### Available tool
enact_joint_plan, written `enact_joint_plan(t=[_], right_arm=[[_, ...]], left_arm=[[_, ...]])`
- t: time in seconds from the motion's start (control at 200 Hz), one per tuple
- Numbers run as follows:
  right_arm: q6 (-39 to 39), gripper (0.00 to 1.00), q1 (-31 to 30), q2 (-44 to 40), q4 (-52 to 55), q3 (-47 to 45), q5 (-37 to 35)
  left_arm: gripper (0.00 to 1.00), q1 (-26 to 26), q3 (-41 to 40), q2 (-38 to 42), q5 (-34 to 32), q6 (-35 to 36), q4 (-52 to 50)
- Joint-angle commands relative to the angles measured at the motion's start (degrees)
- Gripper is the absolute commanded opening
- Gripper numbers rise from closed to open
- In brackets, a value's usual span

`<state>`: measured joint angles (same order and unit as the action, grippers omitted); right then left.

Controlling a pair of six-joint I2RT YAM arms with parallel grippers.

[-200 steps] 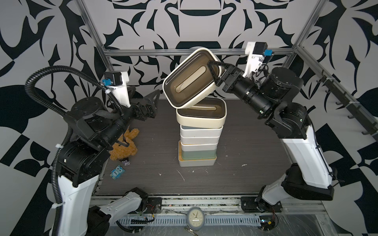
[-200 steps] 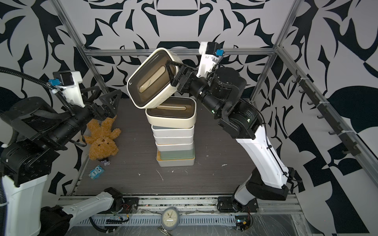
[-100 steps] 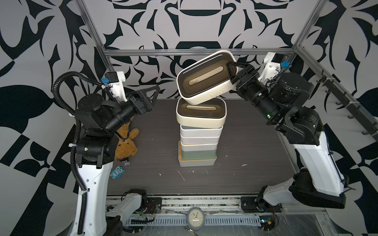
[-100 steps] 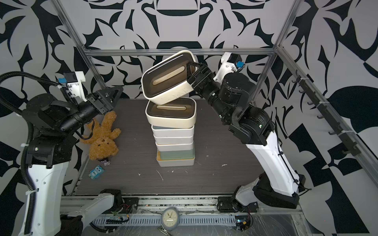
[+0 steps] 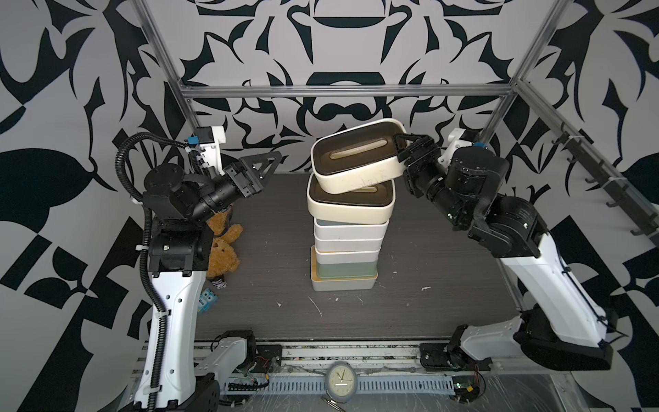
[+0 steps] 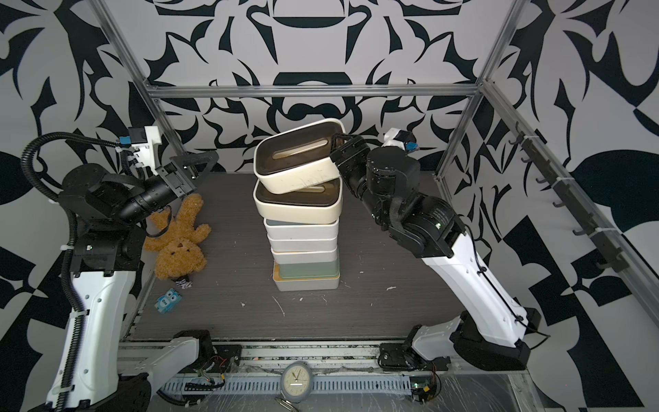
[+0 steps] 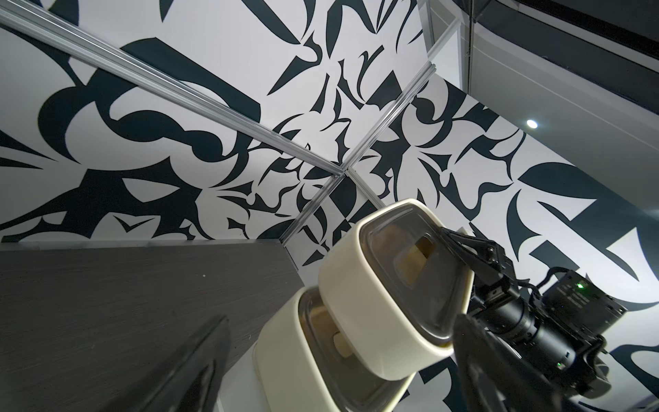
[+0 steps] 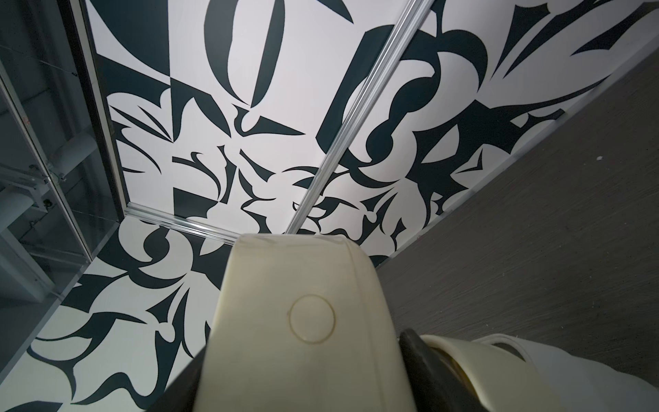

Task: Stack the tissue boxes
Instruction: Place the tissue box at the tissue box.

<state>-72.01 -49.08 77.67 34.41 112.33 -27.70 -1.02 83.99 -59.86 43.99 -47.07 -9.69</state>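
At far left, left claw (image 5: 268, 167) spread wide and empty, raised above the dark wood-grain desk (image 5: 271, 292). Below it, brown plush teddy bear (image 6: 180, 242) flat on the desk; small blue toy (image 6: 167, 301) further front. Well to that claw's right, the stack: white bamboo-lidded box (image 5: 342, 285) at the base, then mint green box (image 5: 344, 269), three white-walled boxes (image 5: 349, 235), rounded cream dark-lidded box (image 5: 351, 210). Above that, tilted, second rounded cream box (image 5: 356, 164), clenched at its right end in right claw (image 5: 398, 149), one finger over the lid; lower left end close to the lid beneath, contact unclear
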Motion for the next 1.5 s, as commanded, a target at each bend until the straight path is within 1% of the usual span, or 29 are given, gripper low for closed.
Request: enact_joint_plan(t=[0.0,0.08,0.265,0.525,0.64,0.725,0.82,0.94,1.005,1.135,1.155,1.185,1.31,1.325,1.345,1.435,1.46,1.495], right_arm=[[-5.2,0.0,0.1,-2.8,-6.7,-1.2,-1.6],[-5.9,0.0,0.1,-3.2,-7.8,-2.9,-1.5],[-6.7,0.0,0.0,-3.3,-8.7,-4.5,-0.9],[-6.4,0.11,-0.9,-4.0,-10.2,-6.2,0.2],[-5.9,0.17,-1.6,-5.2,-11.6,-8.1,-0.1],[-5.3,0.19,-2.2,-5.7,-11.9,-8.6,-0.4],[-5.0,0.27,-2.7,-6.0,-12.2,-9.2,-0.5],[-4.7,0.33,-3.0,-6.4,-13.0,-10.3,-0.4],[-4.5,0.43,-3.2,-6.8,-13.1,-10.9,-0.9],[-4.4,0.46,-3.2,-7.5,-14.1,-12.6,-1.9],[-4.5,0.47,-3.2,-7.6,-14.1,-12.7,-2.0],[-4.4,0.52,-3.2,-7.4,-14.1,-12.7,-2.0],[-4.1,0.53,-3.2,-7.0,-14.6,-12.6,-1.9],[-4.0,0.57,-3.3,-7.0,-14.6,-12.6,-1.9],[-4.0,0.58,-3.2,-7.0,-14.6,-12.5,-1.8],[-4.0,0.59,-3.3,-6.7,-14.7,-12.4,-1.5],[-4.0,0.65,-3.2,-6.7,-14.7,-12.4,-1.5],[-3.9,0.67,-3.3,-6.7,-14.7,-12.5,-1.6]], left_arm=[[0.99,0.0,-1.1,-0.5,3.5,-1.0,3.8],[0.99,-0.4,-1.8,-0.7,3.7,-0.9,3.9],[0.99,-3.6,-2.3,-1.0,3.7,2.4,2.8],[0.99,-7.2,-0.2,-2.9,0.8,7.4,-1.3],[0.99,-7.7,0.7,-3.4,-0.2,8.4,-2.4],[0.99,-7.9,1.4,-3.3,-1.0,9.1,-3.0],[0.99,-8.0,2.2,-3.4,-1.4,9.4,-3.3],[1.0,-8.2,3.3,-3.8,-2.1,9.7,-3.6],[1.0,-8.4,4.0,-4.1,-2.7,9.7,-3.7],[0.99,-10.2,5.1,-4.5,-3.2,10.0,-3.9],[1.0,-10.6,5.4,-4.6,-3.2,10.3,-4.1],[1.0,-11.0,5.8,-4.7,-3.2,10.7,-4.6],[1.0,-12.8,7.2,-5.0,-4.0,13.3,-7.7],[1.0,-12.9,7.4,-4.9,-4.3,13.6,-8.1],[1.0,-13.2,7.6,-4.9,-4.5,14.0,-8.5],[0.99,-13.7,7.9,-5.3,-5.5,15.2,-9.9],[0.99,-13.8,8.0,-5.4,-5.5,15.4,-10.1],[0.99,-14.0,8.1,-5.6,-5.5,15.6,-10.3]])
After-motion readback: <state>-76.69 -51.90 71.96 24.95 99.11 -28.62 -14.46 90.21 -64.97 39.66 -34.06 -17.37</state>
